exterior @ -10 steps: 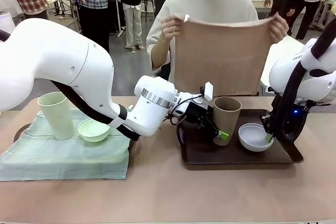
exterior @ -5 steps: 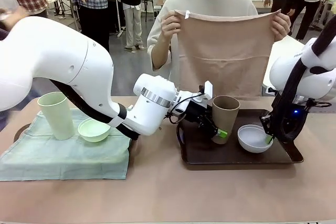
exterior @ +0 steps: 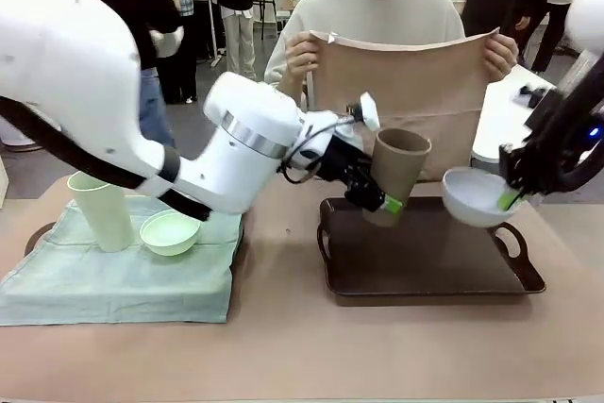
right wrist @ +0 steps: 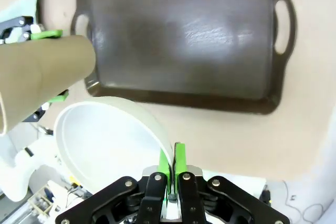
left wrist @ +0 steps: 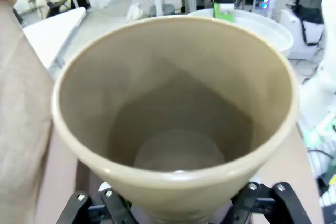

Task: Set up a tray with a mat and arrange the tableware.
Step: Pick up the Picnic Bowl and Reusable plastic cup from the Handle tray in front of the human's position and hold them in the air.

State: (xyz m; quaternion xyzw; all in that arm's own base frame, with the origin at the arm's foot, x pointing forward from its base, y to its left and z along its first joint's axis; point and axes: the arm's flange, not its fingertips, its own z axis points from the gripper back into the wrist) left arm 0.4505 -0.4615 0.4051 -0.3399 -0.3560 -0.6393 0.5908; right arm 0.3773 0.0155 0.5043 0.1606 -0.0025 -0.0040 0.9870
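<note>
The brown tumbler (exterior: 397,171) hangs tilted above the dark tray (exterior: 427,266), with my left gripper (exterior: 376,198) shut on its lower part. The left wrist view looks straight into the tumbler (left wrist: 178,124), which hides the fingertips. My right gripper (exterior: 510,198) is shut on the rim of the pale bowl (exterior: 475,197), held in the air over the tray's right end. In the right wrist view the green pads pinch the bowl's rim (right wrist: 169,157) above the bare tray (right wrist: 184,35). A person behind the table holds up a beige mat (exterior: 406,92). The mint tumbler (exterior: 98,210) and green bowl (exterior: 170,231) stand at the left.
A folded green cloth (exterior: 123,276) lies under the mint tumbler and green bowl at the table's left. The person's hands (exterior: 302,52) grip the mat's top corners just behind the tray. People stand farther back in the room.
Both arms have risen: the brown tumbler and the pale bowl went from standing on the tray to hanging above it, leaving the tray bare. The person keeps holding the mat up.
</note>
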